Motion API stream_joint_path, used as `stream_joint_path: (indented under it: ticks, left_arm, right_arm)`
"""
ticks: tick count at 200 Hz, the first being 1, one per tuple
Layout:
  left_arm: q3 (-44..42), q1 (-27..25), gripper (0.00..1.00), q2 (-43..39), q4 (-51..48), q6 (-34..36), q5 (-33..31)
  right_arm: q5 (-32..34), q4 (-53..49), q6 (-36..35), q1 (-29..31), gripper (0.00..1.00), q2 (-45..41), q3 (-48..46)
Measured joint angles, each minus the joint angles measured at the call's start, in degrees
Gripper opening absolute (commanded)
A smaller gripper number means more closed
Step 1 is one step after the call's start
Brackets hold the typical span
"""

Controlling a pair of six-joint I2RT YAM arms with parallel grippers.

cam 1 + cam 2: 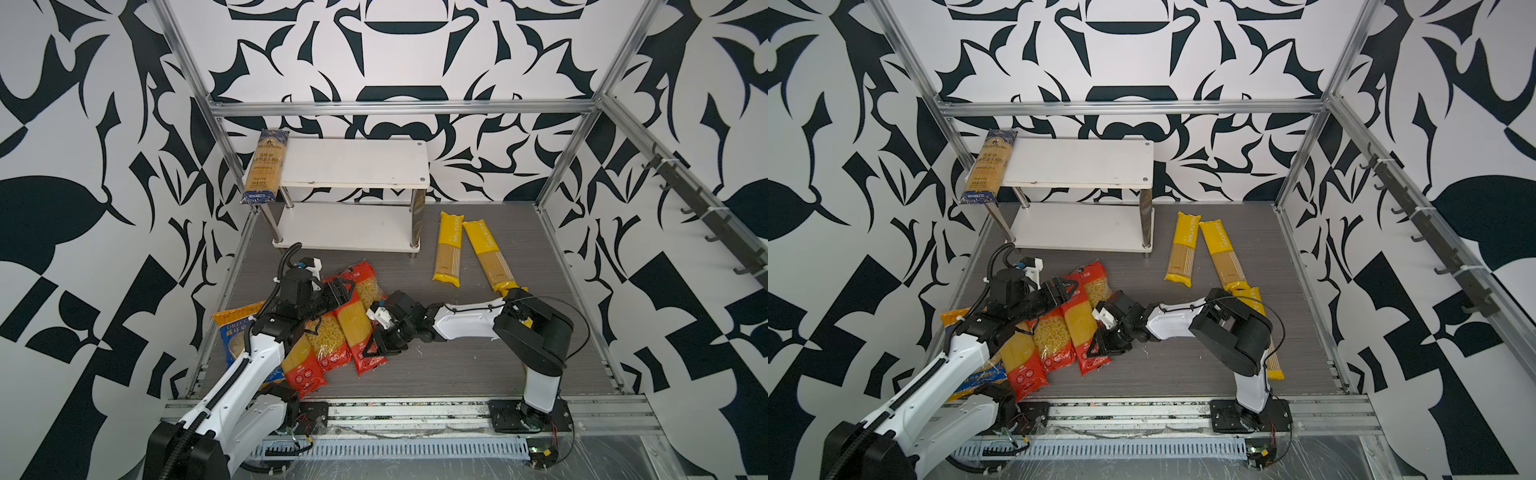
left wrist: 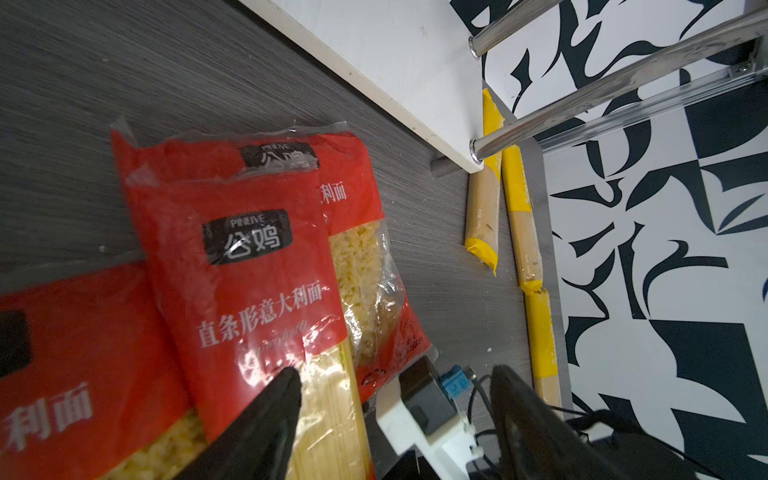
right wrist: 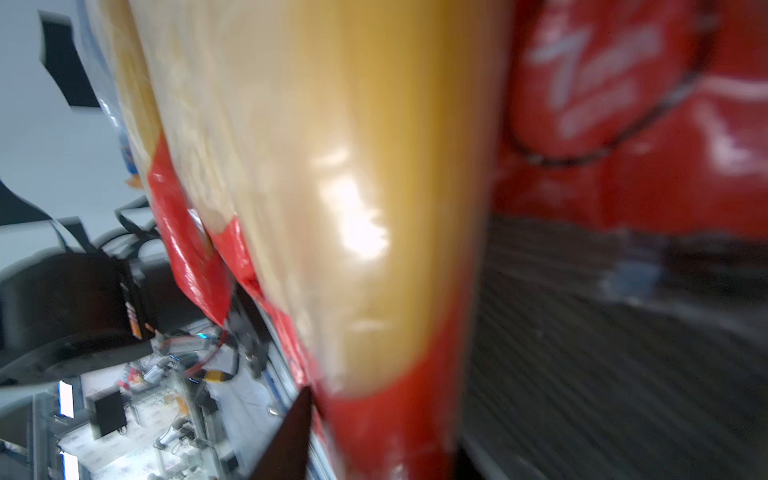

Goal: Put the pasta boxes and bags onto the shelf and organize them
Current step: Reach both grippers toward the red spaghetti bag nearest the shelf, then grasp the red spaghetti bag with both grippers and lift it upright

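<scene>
1. Left wrist view: the left gripper (image 2: 395,374) gapes wide, one finger over the long red packet (image 2: 257,291).
2. Its other end lies inside the right gripper (image 1: 376,347) (clamped? I cannot tell).
3. Well beyond both grippers stands the shelf (image 1: 353,166).

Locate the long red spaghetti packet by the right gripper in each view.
In a top view: long red spaghetti packet, left of centre, low.
In a top view: same place.
Left wrist: centre.
Right wrist: fills the middle, blurred.
Shared landmark: grey tabletop.
</scene>
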Motion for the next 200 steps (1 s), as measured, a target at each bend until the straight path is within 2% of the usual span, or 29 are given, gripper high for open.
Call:
stream_joint_path:
  ticks: [28, 64, 109, 148, 152, 162, 200]
  left_arm:
    - [1.5, 0.0, 0.76, -0.8, -2.5, 0.1, -0.3]
    - [10.6, 1.4, 0.76, 0.5, -7.0, 1.2, 2.7]
    - [18.2, 6.1, 0.79, 2.0, -9.1, 1.4, 10.2]
    - [16.6, 12.8, 0.84, -1.0, -7.4, 0.4, 18.9]
    - [16.1, 13.3, 0.89, -1.5, -6.8, 0.0, 19.5]
    - [14.1, 14.6, 0.92, -3.0, -4.5, -1.1, 21.2]
    - [8.1, 14.0, 0.94, -3.1, 7.0, -8.1, 26.9]
  right_arm:
    - [-1.6, 3.1, 1.1, -0.1, 0.12, -0.8, -1.3]
    - [-3.3, 8.7, 1.4, -0.4, 0.01, -5.6, -5.8]
    - [-3.7, 14.4, 0.6, -1.9, 0.0, -11.9, -9.8]
    - [-2.9, 16.7, -2.8, -4.8, 0.0, -18.8, -10.9]
    - [-2.9, 16.9, -3.1, -5.1, 0.0, -19.5, -10.9]
    - [-3.0, 17.0, -4.0, -5.9, 0.0, -21.3, -10.8]
    - [-3.3, 11.7, -7.9, -7.1, 0.0, -26.1, -5.6]
